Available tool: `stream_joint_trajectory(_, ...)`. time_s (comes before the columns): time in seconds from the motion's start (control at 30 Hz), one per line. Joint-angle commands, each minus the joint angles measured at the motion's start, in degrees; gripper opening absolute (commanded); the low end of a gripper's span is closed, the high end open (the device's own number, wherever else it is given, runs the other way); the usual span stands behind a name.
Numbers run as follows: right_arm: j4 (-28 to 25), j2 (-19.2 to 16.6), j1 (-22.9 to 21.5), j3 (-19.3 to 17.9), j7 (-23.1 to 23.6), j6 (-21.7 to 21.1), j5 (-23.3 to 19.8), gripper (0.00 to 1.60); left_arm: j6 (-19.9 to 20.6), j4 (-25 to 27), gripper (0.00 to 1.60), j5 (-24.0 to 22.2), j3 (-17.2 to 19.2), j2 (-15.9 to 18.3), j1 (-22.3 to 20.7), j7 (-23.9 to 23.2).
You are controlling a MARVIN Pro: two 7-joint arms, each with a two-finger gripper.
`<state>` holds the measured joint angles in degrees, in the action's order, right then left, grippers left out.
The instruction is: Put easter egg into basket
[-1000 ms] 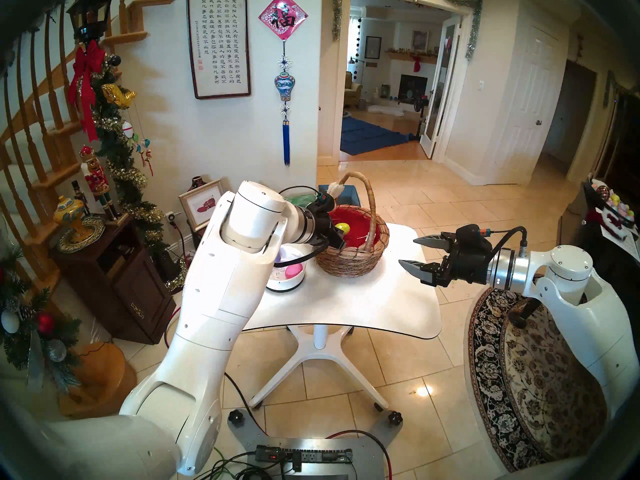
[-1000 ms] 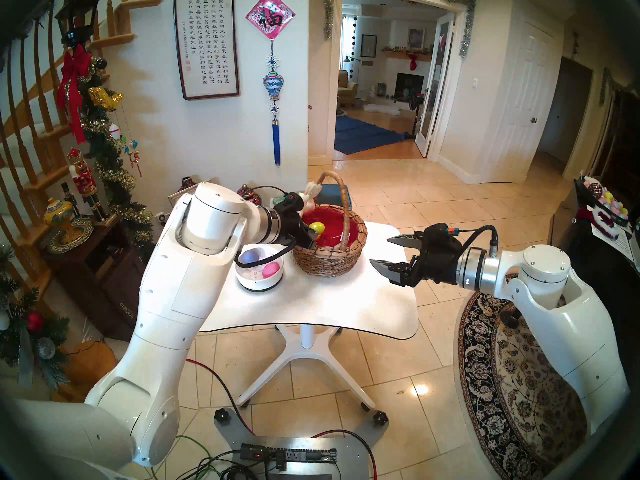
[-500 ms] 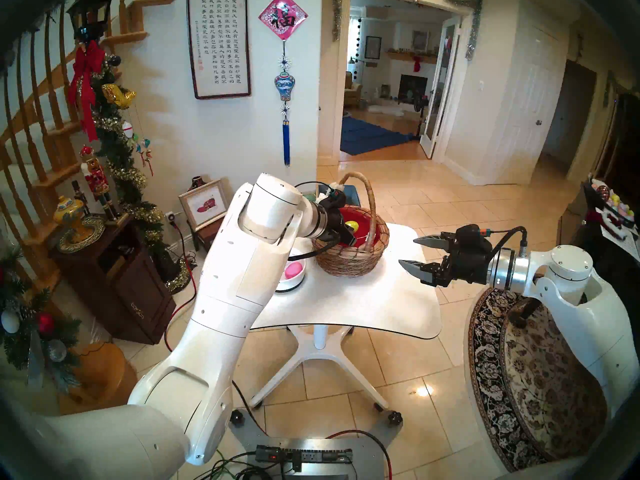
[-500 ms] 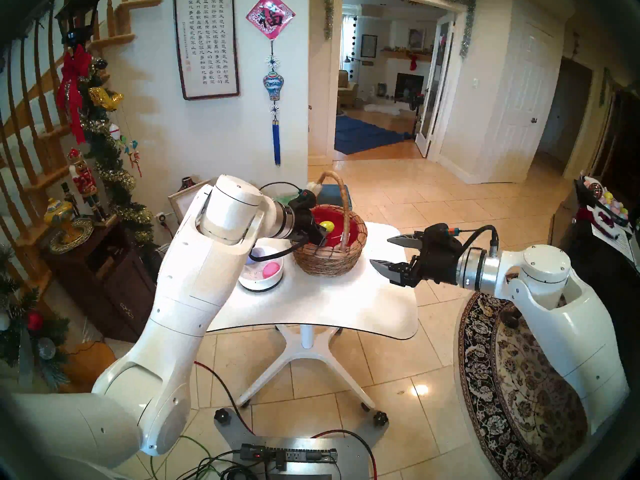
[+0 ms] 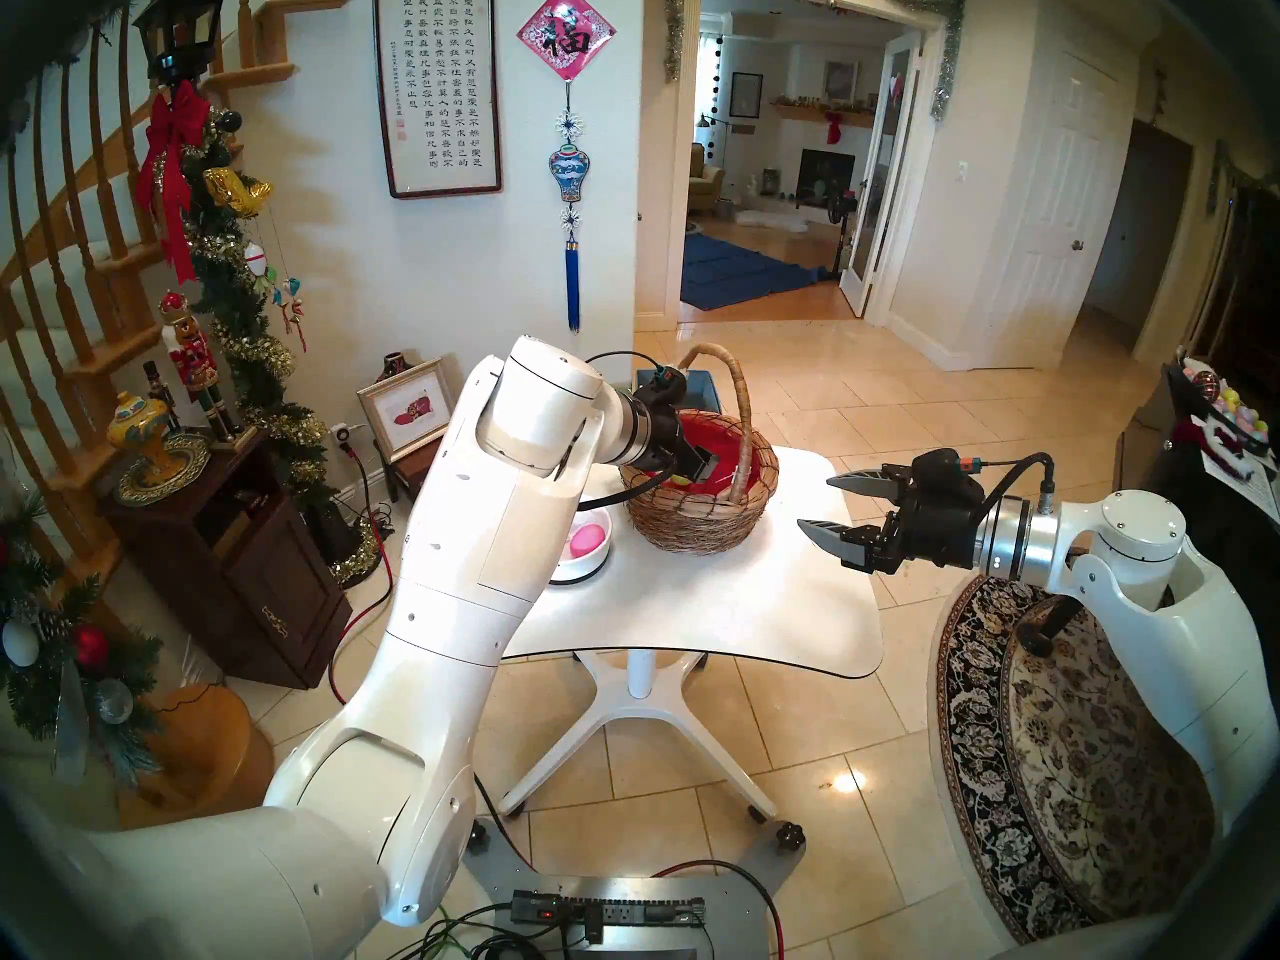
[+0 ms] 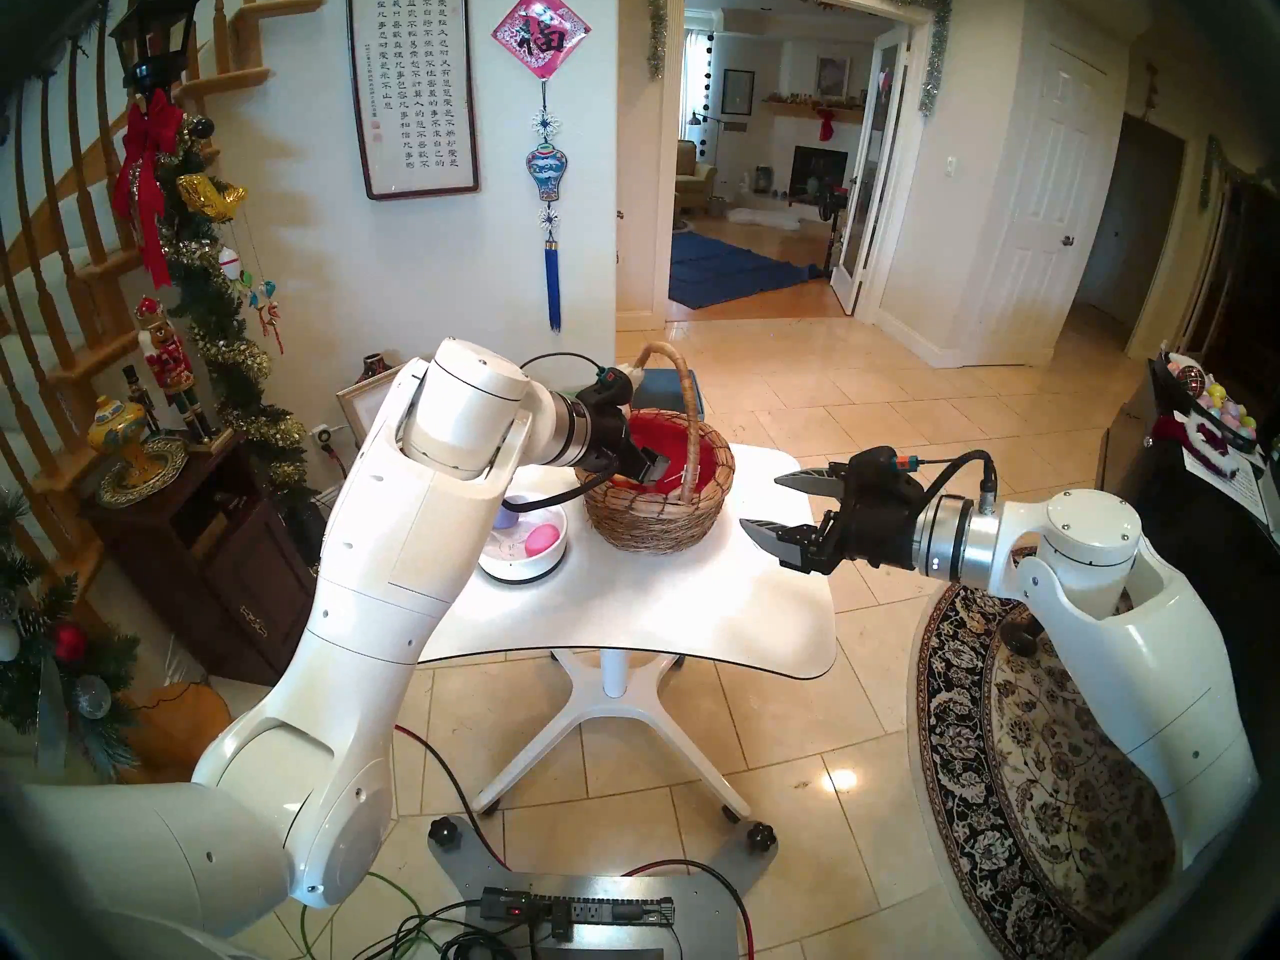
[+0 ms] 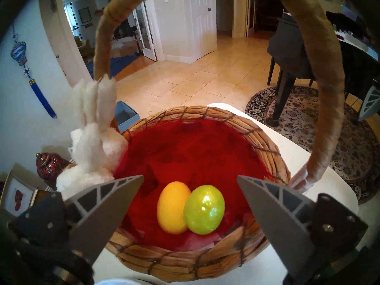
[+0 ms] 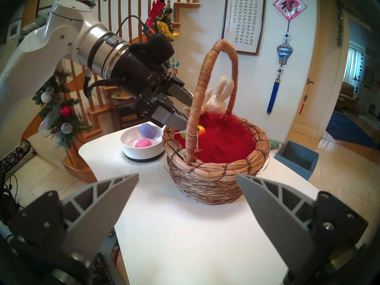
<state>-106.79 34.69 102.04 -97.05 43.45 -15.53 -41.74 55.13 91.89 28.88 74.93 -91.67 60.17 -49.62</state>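
The basket [image 8: 216, 175] was round, tan woven wicker with a tall wrapped arched handle, a red lining and a small white plush bunny [image 8: 216, 101] on its far rim. It stood on the white table [image 8: 185, 227], with a shallow white bowl [image 8: 141, 148] just beside it at about nine o'clock in the right wrist view, holding a purple egg [image 8: 148, 130] and a pink egg [image 8: 143, 143]. In the left wrist view a glossy green egg [image 7: 204, 209] lay on the red lining at six o'clock inside the basket, touching an orange egg [image 7: 173, 206] on its nine o'clock side. The left gripper [image 7: 190, 178] hung over the near rim, jaws wide apart and empty. The right gripper [image 8: 187, 176] hovered over the table near the basket, jaws likewise apart, holding nothing.
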Motion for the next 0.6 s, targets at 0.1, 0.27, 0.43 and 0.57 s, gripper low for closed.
stream_joint_trajectory(0.1, -0.08, -0.19, -0.02, -0.31, 0.03, 0.12, 0.05, 1.60, -0.13, 5.11, 1.60, -1.95, 3.08, 2.98, 0.52, -7.16)
stream_joint_trajectory(0.27, -0.07, -0.20, -0.05, -0.28, 0.01, 0.12, 0.03, 1.60, -0.13, 9.04, 1.60, -5.19, 4.45, 6.23, 2.81, -6.14)
stream_joint_trajectory(0.43, -0.06, -0.21, -0.06, -0.25, 0.00, 0.12, 0.01, 1.60, -0.13, 12.38, 1.60, -8.34, 5.44, 9.56, 6.03, -5.71)
stream_joint_trajectory(0.57, -0.06, -0.22, -0.07, -0.24, -0.02, 0.12, -0.01, 1.60, -0.13, 14.89, 1.60, -10.79, 6.29, 11.67, 8.13, -6.19)
